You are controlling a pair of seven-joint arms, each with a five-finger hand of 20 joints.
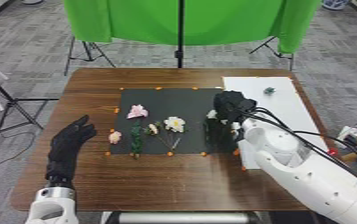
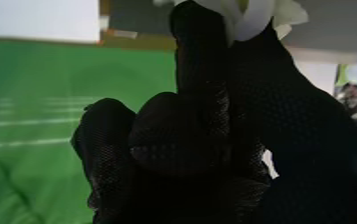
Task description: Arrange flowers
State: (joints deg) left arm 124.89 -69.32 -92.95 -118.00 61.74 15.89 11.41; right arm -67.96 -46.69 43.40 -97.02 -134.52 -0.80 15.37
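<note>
The brown wooden table (image 1: 139,185) lies beneath both my arms. On it is a matte black rectangular mat (image 1: 192,97), its right part partly covered by my hand, with a flat white sheet (image 1: 290,110) beside it, partly behind my right arm.

My black-gloved left hand (image 1: 70,137) is over the table left of the mat, fingers nearly straight and holding nothing. My black-gloved right hand (image 1: 235,104) is over the mat's right side, near the sheet. In the right wrist view, one finger (image 2: 199,50) and my thumb (image 2: 281,80) pinch a white, soft-petalled flower (image 2: 287,12); my other fingers are curled. Its petals sit between and just beyond those two tips, cut off by the picture's edge. My glove hides part of the bloom, and I can't make out its stem against the dark mat.

Left of that hand lie a white open-petalled blossom (image 1: 174,123), a pale pink ruffled flower (image 1: 137,111) and, near the mat's left edge, a small peach-pink bloom (image 1: 115,137). A tiny dark green object (image 1: 269,90) on the sheet is too small to identify.
</note>
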